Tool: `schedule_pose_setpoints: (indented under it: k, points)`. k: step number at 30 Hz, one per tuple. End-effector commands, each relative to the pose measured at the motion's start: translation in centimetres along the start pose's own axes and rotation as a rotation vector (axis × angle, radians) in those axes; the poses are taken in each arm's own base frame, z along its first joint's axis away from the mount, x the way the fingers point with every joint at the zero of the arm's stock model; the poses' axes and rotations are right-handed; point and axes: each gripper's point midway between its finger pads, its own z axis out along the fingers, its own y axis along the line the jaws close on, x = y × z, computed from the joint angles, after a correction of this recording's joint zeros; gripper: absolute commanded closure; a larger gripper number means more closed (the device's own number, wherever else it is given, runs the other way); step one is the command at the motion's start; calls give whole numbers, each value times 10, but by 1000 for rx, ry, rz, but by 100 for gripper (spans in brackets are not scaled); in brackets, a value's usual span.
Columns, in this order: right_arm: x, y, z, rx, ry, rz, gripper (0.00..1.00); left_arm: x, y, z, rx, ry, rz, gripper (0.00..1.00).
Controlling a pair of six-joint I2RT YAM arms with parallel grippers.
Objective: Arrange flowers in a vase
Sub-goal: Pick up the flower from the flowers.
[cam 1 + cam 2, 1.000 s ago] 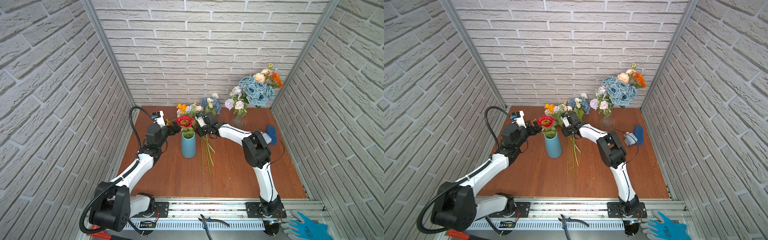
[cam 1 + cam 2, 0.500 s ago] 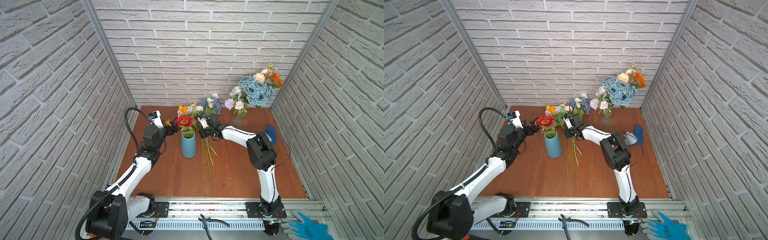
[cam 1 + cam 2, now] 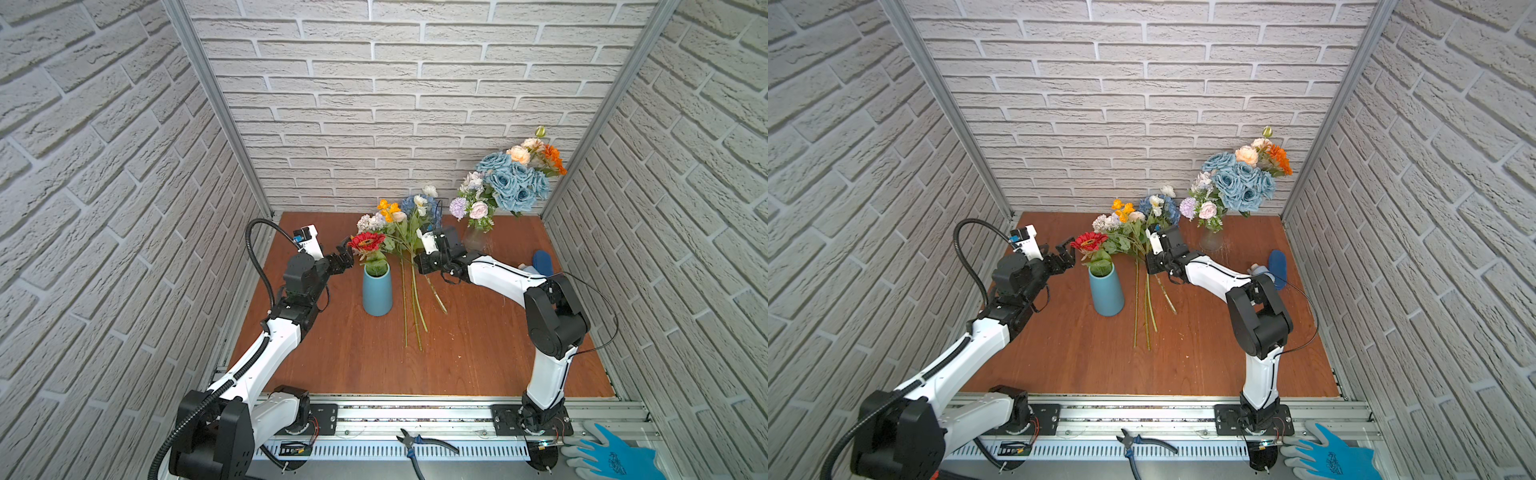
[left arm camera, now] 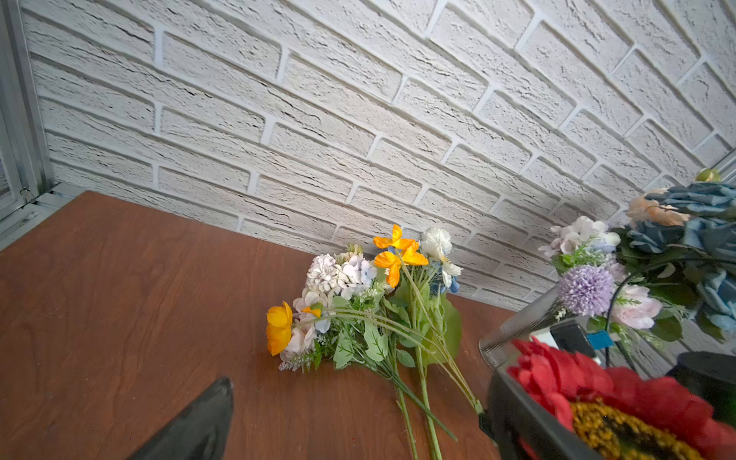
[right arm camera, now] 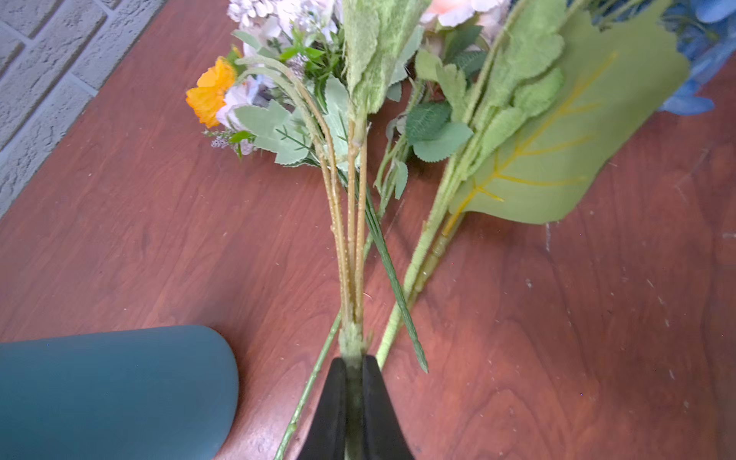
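In both top views, the right end effector (image 3: pixel 417 269) has just clamped onto a stem among the loose flowers (image 3: pixel 409 249) lying on the wooden surface (image 3: pixel 478 353) beside the blue vase (image 3: pixel 377 291). A second ago its jaws were still slightly apart. The other stems' lower ends rest on the boards, but the gripped one has begun to lift. The left end effector (image 3: pixel 345 259), fingers spread wide and holding nothing, remains close by the red gerbera (image 3: pixel 366 241), which already stands in the blue vase. A full bouquet (image 3: pixel 511 183) in a glass vase (image 3: pixel 473 241) stands in the far corner.

From the left wrist, one spread finger (image 4: pixel 199 422) sits well apart from its partner. The gerbera's red petals crowd that far side, and the loose bunch lies on the surface beyond.

From the right wrist, the right end effector (image 5: pixel 353 360) is pressed together on the fuzzy green stem of a poppy spray (image 5: pixel 350 239), whose thin stalks run up toward an orange bloom (image 5: pixel 211 93). Neighbouring stems cross beside it ungripped, and a broad leaf (image 5: pixel 577 139) lies alongside.

With the pinch secured, the next flower is being raised, ready to be carried to the blue vase. One bloom is in so far, and most of the bunch is still waiting.
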Motion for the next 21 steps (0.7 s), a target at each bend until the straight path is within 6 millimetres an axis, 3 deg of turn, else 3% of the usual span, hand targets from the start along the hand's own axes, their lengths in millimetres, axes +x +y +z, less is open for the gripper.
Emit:
schedule_pose_setpoints:
  k: [1,5,9,15,21]
  points:
    - [-23,6,-18,-46,-78,24,94,-7,2,-4,-2,-34,-8,2]
    - [-31,8,-27,-89,-103,65,94,-10,2,-6,-11,-41,-7,2]
    - [-50,13,-48,-144,-176,86,94,-12,16,-7,-88,-18,-47,2]
    - [-87,27,-94,-207,-321,79,94,-14,24,-9,-110,-13,-64,2]
    - [-123,46,-154,-270,-511,54,94,-8,30,-14,-120,-14,-83,2]
